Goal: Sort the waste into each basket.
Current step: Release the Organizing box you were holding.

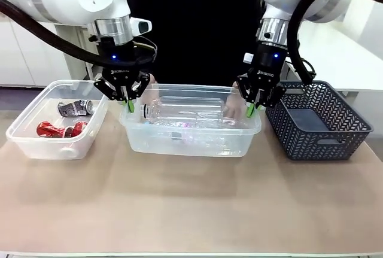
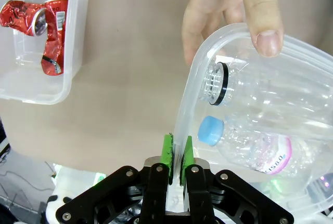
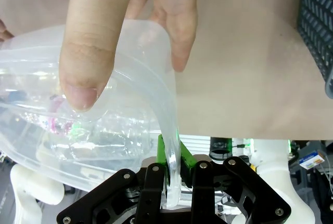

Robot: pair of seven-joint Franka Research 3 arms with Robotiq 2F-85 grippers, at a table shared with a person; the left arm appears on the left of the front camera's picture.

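Both grippers, left gripper (image 2: 176, 154) and right gripper (image 3: 173, 156), are pinched tight on opposite rims of the clear bottle tub (image 1: 191, 141) mid-table, which looks light but bendy and slick, so gripping the rolled rim seems smartest.

Clear tubs (image 1: 191, 141) and bottles (image 2: 260, 146) — glossy see-through plastic; crushed cans (image 2: 47, 31) — shiny creased metal; lattice basket (image 1: 317, 123) matt dark plastic.
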